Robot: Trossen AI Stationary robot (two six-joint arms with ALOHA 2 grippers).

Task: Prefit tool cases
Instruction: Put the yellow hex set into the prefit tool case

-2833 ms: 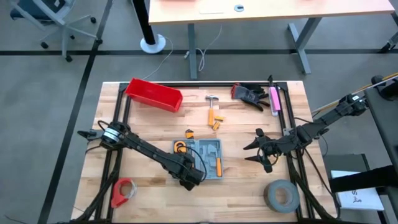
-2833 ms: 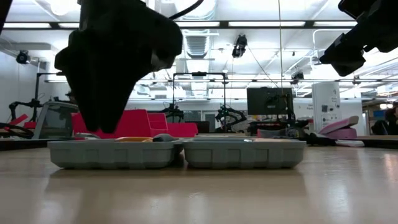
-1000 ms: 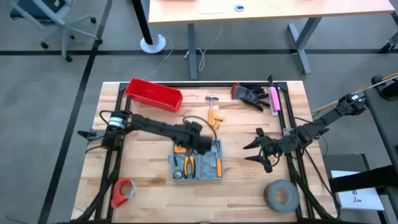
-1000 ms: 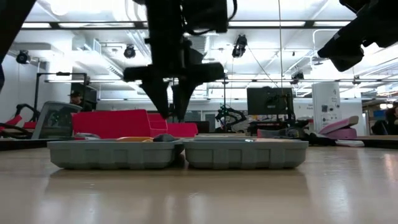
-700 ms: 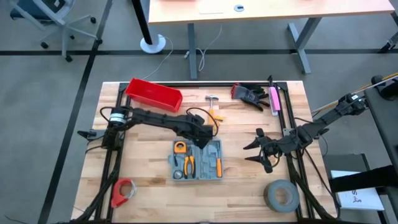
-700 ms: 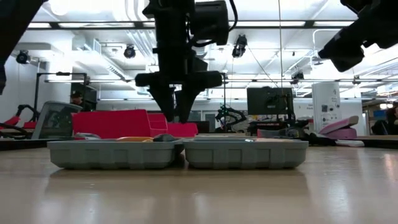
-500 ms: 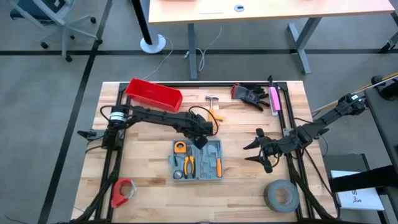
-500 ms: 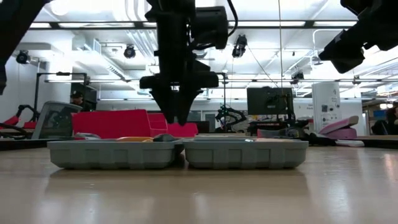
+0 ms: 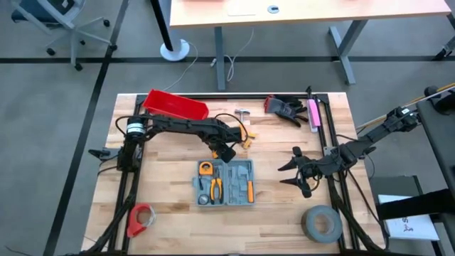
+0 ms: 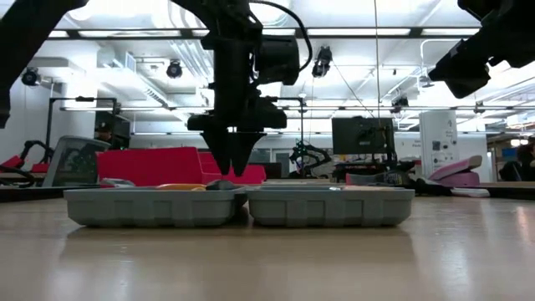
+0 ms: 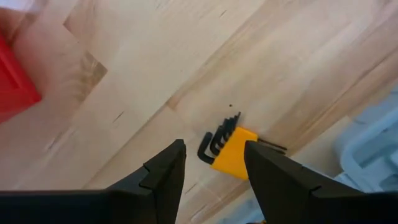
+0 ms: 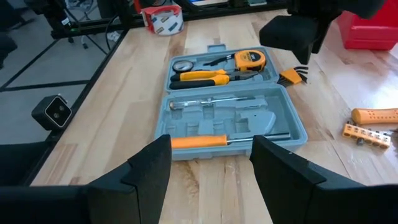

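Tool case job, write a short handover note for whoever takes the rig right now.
Left gripper: jaws open and empty, hovering over the yellow hex key set on the table just behind the case.
Right gripper: jaws open, empty, waiting off the case's right side.
Case: open flat at mid-table.
Done: tape measure, pliers and a screwdriver sit in their recesses.
Left: the hex key set, then the loose hammer and orange pieces behind the case; some recesses are empty.
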